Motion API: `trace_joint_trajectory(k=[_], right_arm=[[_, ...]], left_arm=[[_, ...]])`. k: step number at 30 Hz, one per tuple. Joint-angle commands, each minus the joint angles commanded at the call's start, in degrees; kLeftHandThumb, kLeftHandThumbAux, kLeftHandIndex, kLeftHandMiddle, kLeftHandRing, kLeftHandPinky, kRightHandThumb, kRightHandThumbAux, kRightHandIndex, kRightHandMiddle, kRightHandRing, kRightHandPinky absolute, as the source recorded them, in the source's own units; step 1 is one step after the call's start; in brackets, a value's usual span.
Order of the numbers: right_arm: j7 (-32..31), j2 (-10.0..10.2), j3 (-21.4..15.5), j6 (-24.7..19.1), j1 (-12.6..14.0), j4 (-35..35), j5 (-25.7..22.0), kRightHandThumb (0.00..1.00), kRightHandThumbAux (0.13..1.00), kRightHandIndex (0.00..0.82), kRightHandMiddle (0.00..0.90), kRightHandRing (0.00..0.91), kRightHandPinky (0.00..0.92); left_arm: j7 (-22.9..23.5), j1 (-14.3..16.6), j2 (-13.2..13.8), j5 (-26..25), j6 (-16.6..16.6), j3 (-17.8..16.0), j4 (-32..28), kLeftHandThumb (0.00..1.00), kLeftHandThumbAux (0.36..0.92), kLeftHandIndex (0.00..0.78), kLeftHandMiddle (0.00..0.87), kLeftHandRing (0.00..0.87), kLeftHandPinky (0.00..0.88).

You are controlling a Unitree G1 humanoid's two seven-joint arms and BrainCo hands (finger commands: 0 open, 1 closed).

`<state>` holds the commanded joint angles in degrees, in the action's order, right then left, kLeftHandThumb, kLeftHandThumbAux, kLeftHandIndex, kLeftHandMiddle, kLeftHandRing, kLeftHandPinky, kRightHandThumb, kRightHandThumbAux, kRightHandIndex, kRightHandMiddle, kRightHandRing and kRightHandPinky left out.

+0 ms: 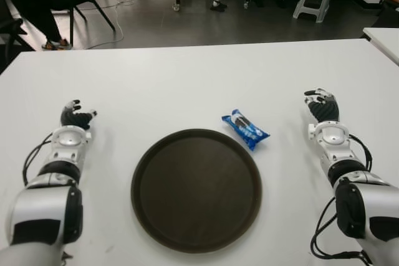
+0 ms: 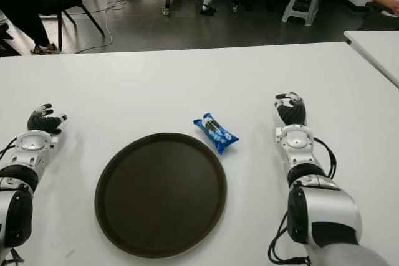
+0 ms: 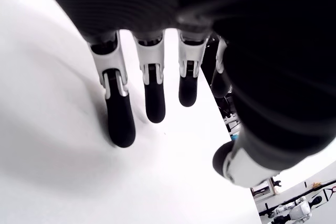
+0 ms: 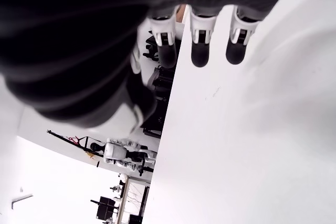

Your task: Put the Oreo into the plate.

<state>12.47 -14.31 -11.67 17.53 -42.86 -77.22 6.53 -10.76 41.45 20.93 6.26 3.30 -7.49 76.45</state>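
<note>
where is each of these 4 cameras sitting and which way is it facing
Left eye view: head camera, looking forward and down at the white table; both arms, left hand, right hand, plate, Oreo.
Right eye view: same head, slightly offset, same scene.
Left wrist view: looks along its own relaxed fingers over the table.
Right wrist view: likewise, its fingers empty.

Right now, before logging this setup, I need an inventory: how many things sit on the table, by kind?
Oreo packet, blue, beside the plate's rim: 1
Plate, dark brown and round, holding nothing: 1
Robot hands, holding nothing, left hand and right hand: 2
Total: 4
</note>
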Motion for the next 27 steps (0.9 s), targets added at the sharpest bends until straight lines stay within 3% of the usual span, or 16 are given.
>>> trace_joint_trajectory(k=[5, 8, 17, 27], right_arm=[[0.65, -0.02, 0.44, 0.3, 0.06, 0.04, 0.31, 0.712, 0.711, 0.421, 0.093, 0.037, 0.035], [4.89, -0.26, 2.95, 1.09, 0.36, 0.07, 3.23, 0.713, 0.711, 0.421, 0.109, 0.059, 0.051], [32.23, -0.95, 16.05, 0.48, 0.8, -0.01, 19.08, 0.715, 0.707, 0.423, 0.152, 0.067, 0.014], [47.35, -1.45, 23.03, -1.66, 0.66, -0.46, 26.72, 0.717, 0.699, 0.427, 0.137, 0.006, 0.0]], left_arm=[[0.0, -0.05, 0.03, 0.01, 0.04, -0.06, -0.02, 0.338, 0.75, 0.094, 0.135, 0.162, 0.171], [-0.11, -0.06, 0.02, 0.0, 0.13, -0.14, -0.01, 0.35, 0.75, 0.106, 0.144, 0.17, 0.18], [0.24, -0.23, 0.07, -0.04, 0.5, -0.2, -0.02, 0.328, 0.735, 0.096, 0.14, 0.161, 0.154], [0.22, -0.21, 0.06, 0.05, 0.58, -0.14, -0.03, 0.317, 0.756, 0.094, 0.144, 0.168, 0.179]])
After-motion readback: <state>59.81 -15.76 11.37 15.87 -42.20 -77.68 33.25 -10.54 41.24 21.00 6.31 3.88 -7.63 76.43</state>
